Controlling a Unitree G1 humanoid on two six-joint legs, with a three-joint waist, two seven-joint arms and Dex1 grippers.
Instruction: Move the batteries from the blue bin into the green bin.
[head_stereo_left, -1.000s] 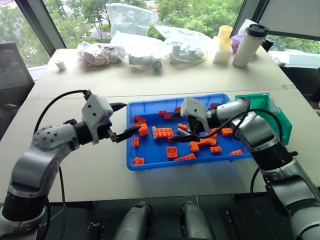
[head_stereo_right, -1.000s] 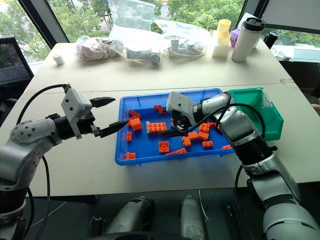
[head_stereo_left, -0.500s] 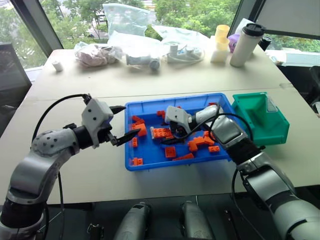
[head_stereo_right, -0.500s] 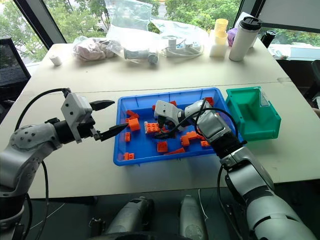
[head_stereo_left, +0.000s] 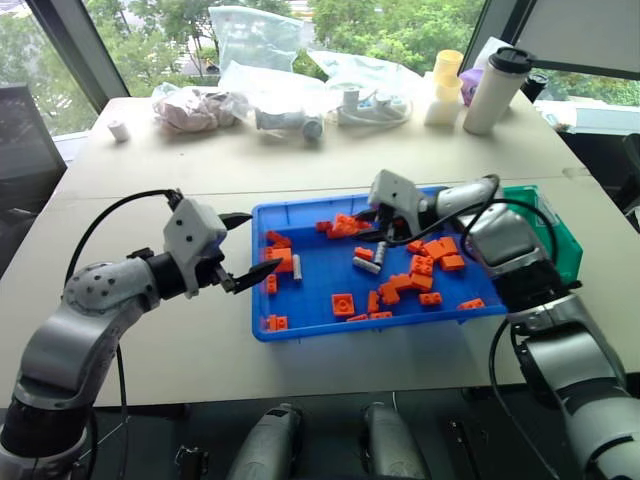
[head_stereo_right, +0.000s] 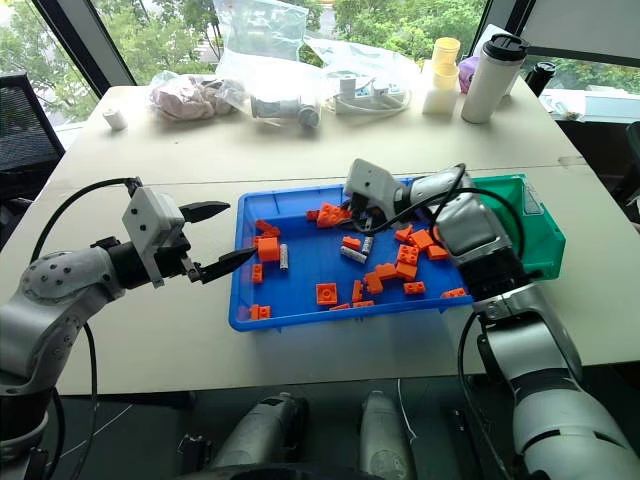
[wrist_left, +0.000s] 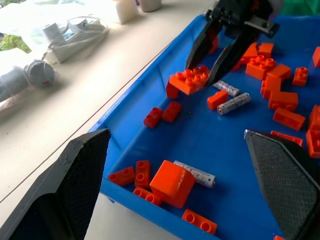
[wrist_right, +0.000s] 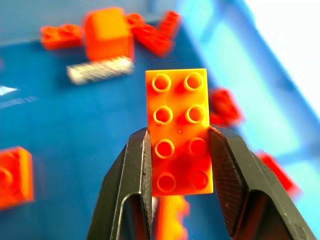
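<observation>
While my right gripper (wrist_right: 177, 165) is clamped on an orange brick (wrist_right: 178, 130), three batteries (head_stereo_right: 351, 255) lie in the blue bin (head_stereo_left: 300, 325); left gripper (head_stereo_left: 250, 245) open beside it, green bin (head_stereo_left: 565, 245) apparently unfilled.

No text, label, brand, number or sign can be read anywhere. The batteries (wrist_left: 233, 104) in the blue bin (head_stereo_left: 300, 322) carry small dark markings on their casings, too fine to make out. The white flask (head_stereo_left: 497, 90) and the plastic bags (head_stereo_left: 265, 60) at the far side of the table (head_stereo_left: 200, 170) show no legible print.
</observation>
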